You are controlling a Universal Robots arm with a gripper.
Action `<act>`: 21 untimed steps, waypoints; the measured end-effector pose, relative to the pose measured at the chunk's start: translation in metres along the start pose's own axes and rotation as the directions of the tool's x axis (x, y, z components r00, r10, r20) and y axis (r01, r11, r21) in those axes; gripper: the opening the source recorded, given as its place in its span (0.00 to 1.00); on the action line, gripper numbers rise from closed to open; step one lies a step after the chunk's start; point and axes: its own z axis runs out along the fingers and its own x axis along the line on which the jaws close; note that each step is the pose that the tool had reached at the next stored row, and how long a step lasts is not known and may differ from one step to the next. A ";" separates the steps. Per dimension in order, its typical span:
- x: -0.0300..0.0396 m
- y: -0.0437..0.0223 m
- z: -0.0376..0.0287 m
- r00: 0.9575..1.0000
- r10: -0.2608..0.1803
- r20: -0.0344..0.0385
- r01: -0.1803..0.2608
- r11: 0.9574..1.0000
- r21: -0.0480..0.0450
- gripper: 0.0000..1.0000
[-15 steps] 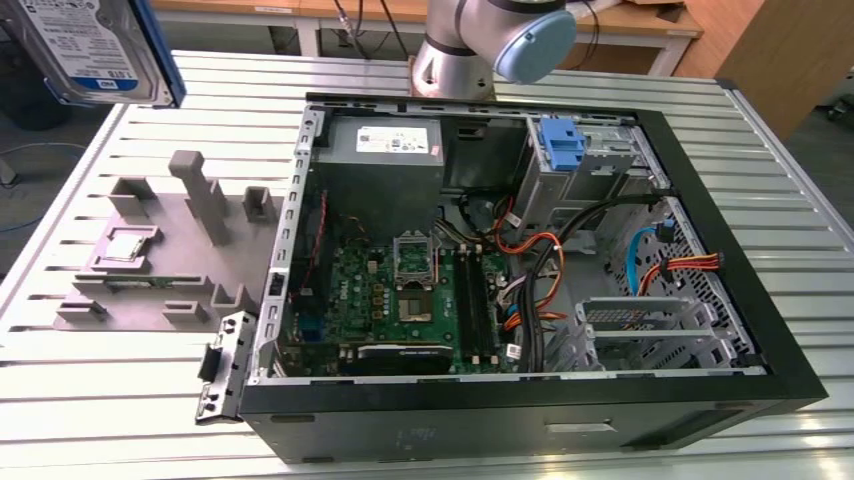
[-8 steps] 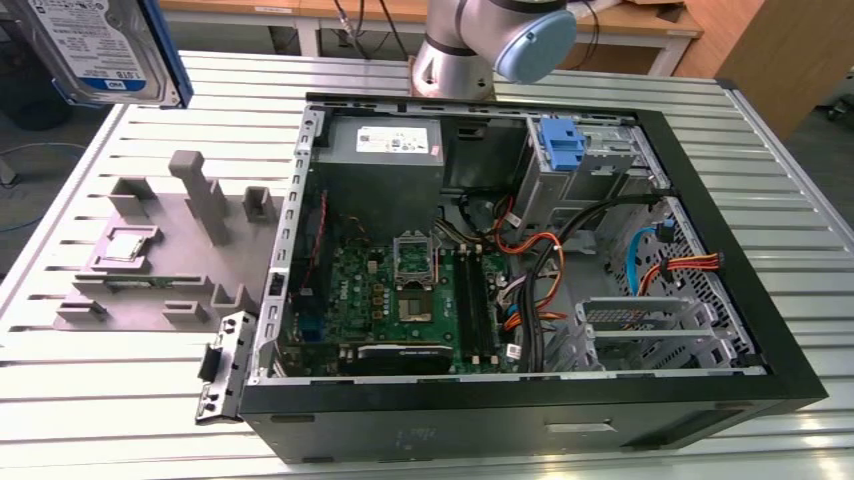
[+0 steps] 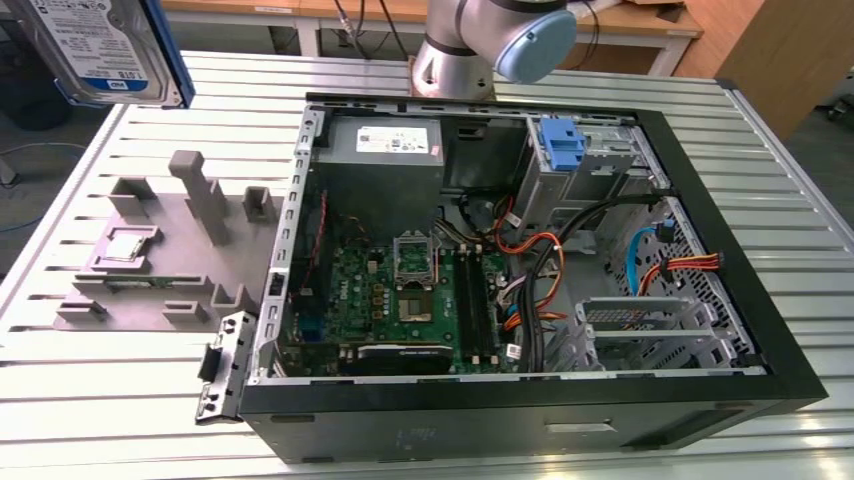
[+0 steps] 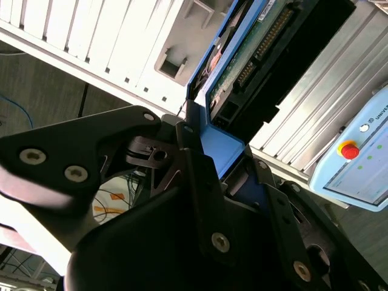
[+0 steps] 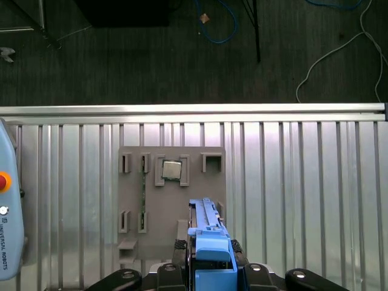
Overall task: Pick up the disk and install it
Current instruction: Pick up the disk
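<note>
The disk [image 3: 104, 48], a silver hard drive with a white-and-blue label in a blue bracket, hangs in the air at the exterior view's upper left, above the slatted table. In the first wrist view the disk [image 5: 206, 227] stands edge-on over the grey fixture plate [image 5: 171, 200]. My gripper [image 5: 209, 251] is shut on its blue bracket, a black finger on either side. In the second wrist view the disk [image 4: 242, 57] shows its green circuit board, and the gripper [image 4: 219, 154] clamps the blue bracket end.
The open computer case [image 3: 747, 300] lies on the table, with motherboard, a grey power supply [image 3: 384, 145] and a drive cage with a blue latch [image 3: 563, 145]. The fixture plate [image 3: 147, 290] carries a chip [image 3: 127, 245]. The arm's base [image 3: 461, 55] stands behind the case. A pendant [image 5: 9, 206] lies nearby.
</note>
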 end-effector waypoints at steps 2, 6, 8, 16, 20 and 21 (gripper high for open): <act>0.0000 -0.0001 0.0000 1.000 0.000 0.000 0.000 1.000 0.000 0.37; 0.0000 -0.0014 0.0000 1.000 0.000 0.000 0.000 1.000 0.000 0.37; -0.0001 -0.0022 -0.0001 1.000 0.000 0.000 0.000 1.000 0.000 0.37; -0.0002 -0.0062 -0.0001 1.000 0.000 0.000 0.000 1.000 0.000 0.37; -0.0003 -0.0092 -0.0003 1.000 0.000 0.000 0.000 1.000 0.000 0.37; -0.0003 -0.0098 -0.0002 1.000 0.000 0.000 0.000 1.000 0.000 0.37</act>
